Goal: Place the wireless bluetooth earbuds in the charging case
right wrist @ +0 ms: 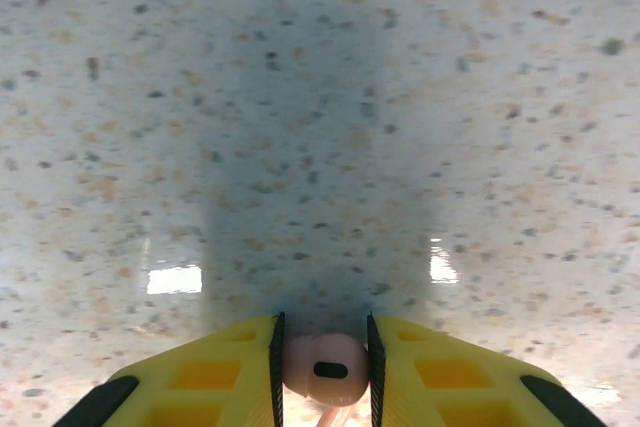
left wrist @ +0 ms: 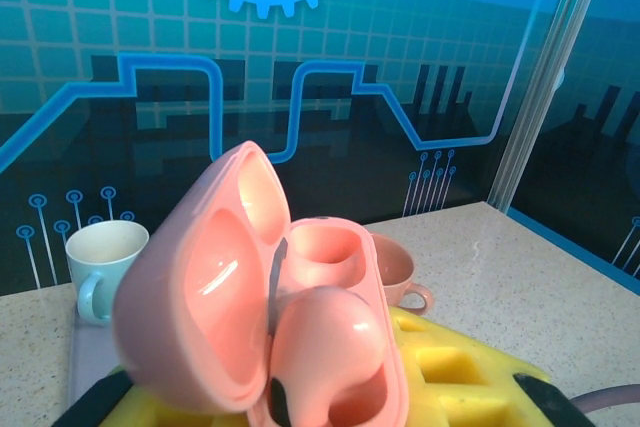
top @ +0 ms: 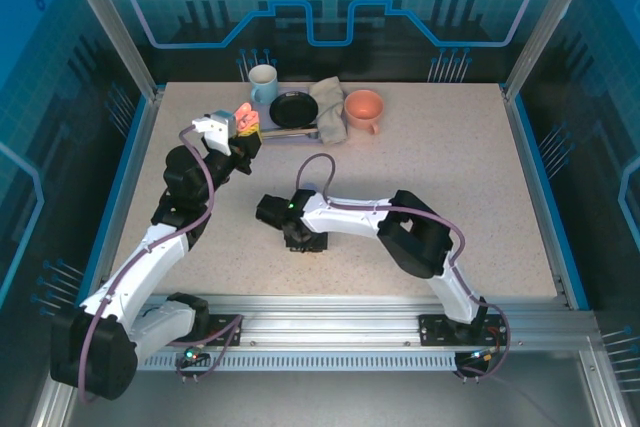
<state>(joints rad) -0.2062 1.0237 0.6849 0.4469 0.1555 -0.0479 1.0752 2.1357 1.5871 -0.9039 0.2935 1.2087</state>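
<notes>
left pincer grasping pink charging case; lid open; seated earbud in near well | right pincer clenched on salmon-pink earbud; just above worktop

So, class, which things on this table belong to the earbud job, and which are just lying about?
Job:
- case, open, clamped in the left jaws
- earbud, pinched in the right jaws above the table

Lying about:
- mug
- pink cup
- pan
- cloth
</notes>
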